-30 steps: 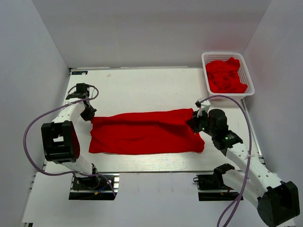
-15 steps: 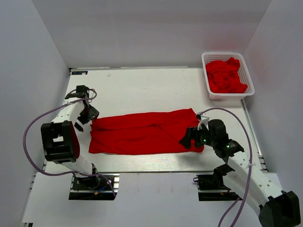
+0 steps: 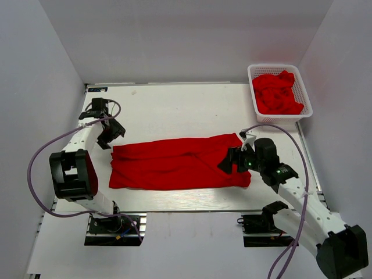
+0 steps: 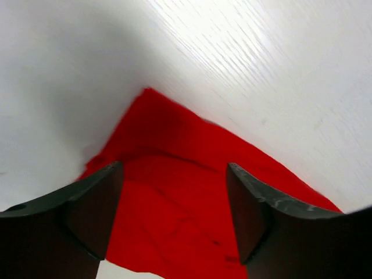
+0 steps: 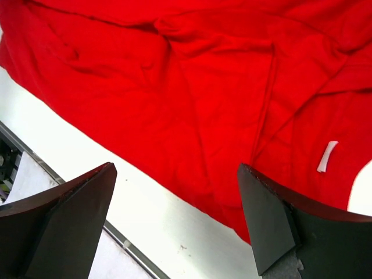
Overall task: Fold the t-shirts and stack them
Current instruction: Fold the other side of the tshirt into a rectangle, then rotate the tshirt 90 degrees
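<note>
The red t-shirt [image 3: 174, 164] lies spread out as a long strip across the middle of the table [image 3: 174, 104], with its near hem running close along the front edge. The only label anywhere is a little white tag [image 5: 327, 157] on the cloth near the shirt's right end, and it's way too small to read. The left pincer [image 3: 111, 133] hangs wide open over the shirt's far left corner with nothing in it. The right pincer [image 3: 228, 164] is spread wide too, empty, above the right end. More red shirts [image 3: 278, 93] are heaped in a white mesh basket [image 3: 285, 118] at the far right corner. Most of the bare room is on the far side of the strip.
</note>
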`<state>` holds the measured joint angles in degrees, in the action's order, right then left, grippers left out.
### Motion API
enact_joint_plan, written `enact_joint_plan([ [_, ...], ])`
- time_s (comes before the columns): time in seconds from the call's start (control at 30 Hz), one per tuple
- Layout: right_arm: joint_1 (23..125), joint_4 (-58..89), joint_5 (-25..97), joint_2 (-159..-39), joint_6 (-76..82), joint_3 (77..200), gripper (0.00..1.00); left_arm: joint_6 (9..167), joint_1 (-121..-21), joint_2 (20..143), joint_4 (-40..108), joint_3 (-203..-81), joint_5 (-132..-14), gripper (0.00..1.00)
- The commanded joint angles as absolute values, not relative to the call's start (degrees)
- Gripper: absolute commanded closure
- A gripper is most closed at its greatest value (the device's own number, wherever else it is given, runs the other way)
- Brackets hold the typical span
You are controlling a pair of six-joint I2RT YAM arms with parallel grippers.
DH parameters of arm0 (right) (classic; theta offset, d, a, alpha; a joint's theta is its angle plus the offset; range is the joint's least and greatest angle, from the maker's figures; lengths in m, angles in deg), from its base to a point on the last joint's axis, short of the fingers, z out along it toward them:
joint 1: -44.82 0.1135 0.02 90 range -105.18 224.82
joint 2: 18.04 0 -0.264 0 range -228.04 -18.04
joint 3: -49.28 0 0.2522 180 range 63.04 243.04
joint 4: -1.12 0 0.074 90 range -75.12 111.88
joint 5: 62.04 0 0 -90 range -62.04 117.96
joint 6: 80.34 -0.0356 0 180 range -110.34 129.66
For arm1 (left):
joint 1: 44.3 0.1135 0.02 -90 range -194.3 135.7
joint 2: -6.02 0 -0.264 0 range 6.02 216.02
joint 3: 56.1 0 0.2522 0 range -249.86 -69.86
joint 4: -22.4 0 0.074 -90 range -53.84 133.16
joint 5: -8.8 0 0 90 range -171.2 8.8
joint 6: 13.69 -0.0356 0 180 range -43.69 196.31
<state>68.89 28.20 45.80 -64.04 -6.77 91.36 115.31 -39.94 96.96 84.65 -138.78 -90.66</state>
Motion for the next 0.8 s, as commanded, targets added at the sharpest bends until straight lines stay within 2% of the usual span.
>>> enact_joint_plan([
  [0.0,69.07,21.92,47.56,-66.55,-8.01,93.01,0.10,111.38,-40.78,94.69,76.94,-135.42,-79.63,0.21],
  [0.13,68.99,19.54,48.00,-68.23,-8.45,92.14,0.10,111.91,-40.78,97.34,82.29,-135.42,-85.75,0.24],
  [0.3,68.90,16.11,47.29,-70.86,-10.12,90.20,0.10,112.43,-40.78,97.26,79.41,-131.04,-84.03,0.48],
  [0.37,68.90,15.67,47.12,-72.09,-11.08,89.76,0.10,112.43,-40.78,97.25,78.87,-127.87,-84.02,0.52],
  [0.47,68.90,15.67,46.24,-73.85,-11.87,88.53,0.10,112.43,-40.78,97.25,78.35,-124.53,-84.63,0.56],
  [0.77,68.90,13.03,43.87,-82.46,-15.74,88.17,0.10,116.04,-40.16,97.78,81.95,-121.89,-89.21,0.56],
])
